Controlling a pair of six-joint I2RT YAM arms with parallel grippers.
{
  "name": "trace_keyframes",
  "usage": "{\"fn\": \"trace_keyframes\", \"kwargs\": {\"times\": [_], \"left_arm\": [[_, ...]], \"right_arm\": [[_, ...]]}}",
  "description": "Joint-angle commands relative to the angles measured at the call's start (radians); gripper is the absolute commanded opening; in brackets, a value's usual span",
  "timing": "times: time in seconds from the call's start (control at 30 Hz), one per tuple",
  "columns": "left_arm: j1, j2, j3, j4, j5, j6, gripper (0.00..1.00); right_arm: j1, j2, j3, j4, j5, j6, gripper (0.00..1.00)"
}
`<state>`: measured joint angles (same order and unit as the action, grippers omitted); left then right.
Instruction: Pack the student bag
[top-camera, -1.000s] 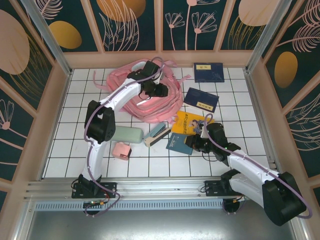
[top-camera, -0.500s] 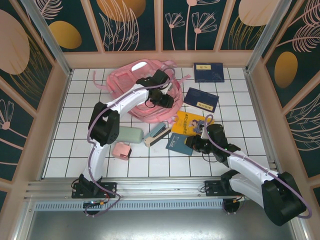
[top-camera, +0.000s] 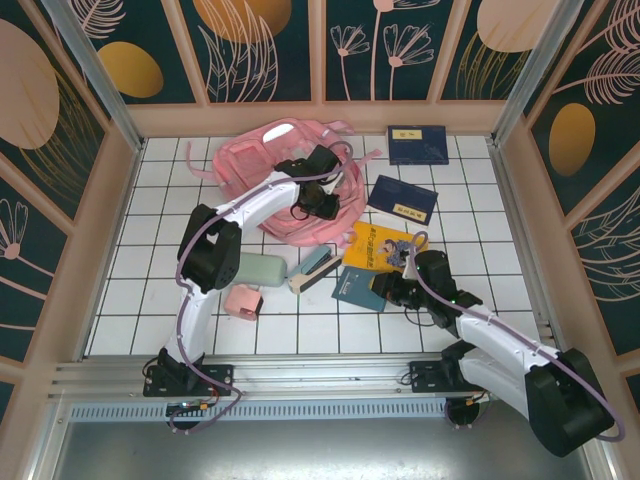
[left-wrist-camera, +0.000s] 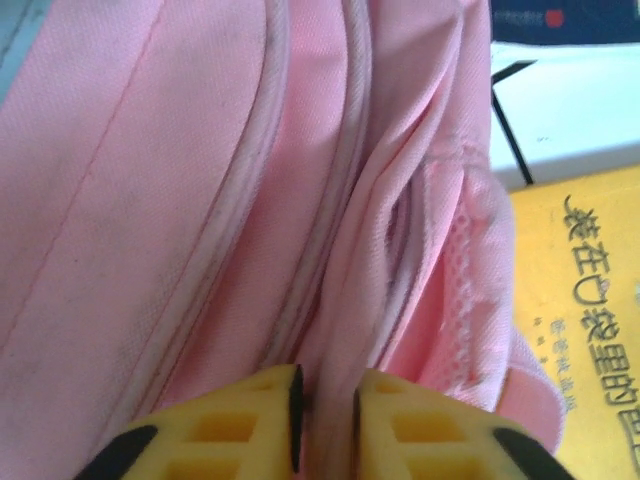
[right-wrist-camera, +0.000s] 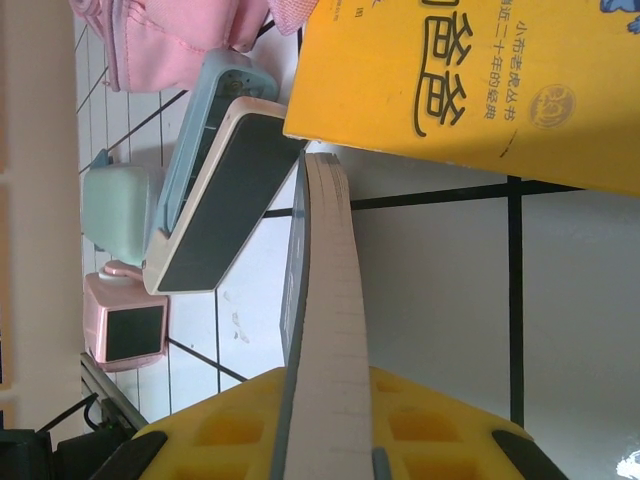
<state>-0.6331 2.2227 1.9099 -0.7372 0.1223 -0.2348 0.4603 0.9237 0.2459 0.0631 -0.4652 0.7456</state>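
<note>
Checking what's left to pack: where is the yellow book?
In the top view the yellow book lies right of centre, between the pink backpack and the right gripper.

Bright, even light; wrist close-ups perhaps soft.

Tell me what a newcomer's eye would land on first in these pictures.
The big pink student bag at the back of the tiled table draws the eye first, with the left gripper pinched shut on a fold of its fabric. Next comes the bright yellow book just right of it, and nearer the arms the right gripper clamps a teal book by its edge.
</note>
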Motion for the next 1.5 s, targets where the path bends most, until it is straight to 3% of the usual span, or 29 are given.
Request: {"fn": "trace_keyframes", "kwargs": {"times": [0.0, 0.23, 0.5, 0.7, 0.9, 1.13, 1.47], "left_arm": [[0.0, -0.033, 0.041, -0.013, -0.034, 0.007, 0.0], [0.006, -0.115, 0.083, -0.012, -0.088, 0.011, 0.0], [0.021, -0.279, 0.129, 0.025, -0.274, 0.004, 0.0], [0.023, -0.273, 0.147, 0.006, -0.107, -0.001, 0.0], [0.043, -0.195, 0.054, 0.057, 0.201, -0.064, 0.0], [0.083, -0.176, -0.069, 0.199, 0.317, -0.166, 0.03], [0.096, -0.14, -0.1, 0.248, 0.376, -0.2, 0.07]], "right_arm": [[0.008, -0.022, -0.029, -0.11, 0.061, -0.014, 0.0], [0.023, -0.124, 0.068, -0.283, 0.146, -0.011, 0.0], [0.098, -0.162, 0.273, -0.471, 0.268, -0.006, 0.0], [0.103, -0.117, 0.375, -0.508, 0.28, -0.037, 0.0], [0.102, -0.108, 0.353, -0.477, 0.262, -0.018, 0.0], [0.103, -0.153, 0.267, -0.45, 0.243, 0.026, 0.0], [0.103, -0.173, 0.249, -0.458, 0.254, 0.03, 0.0]]}}
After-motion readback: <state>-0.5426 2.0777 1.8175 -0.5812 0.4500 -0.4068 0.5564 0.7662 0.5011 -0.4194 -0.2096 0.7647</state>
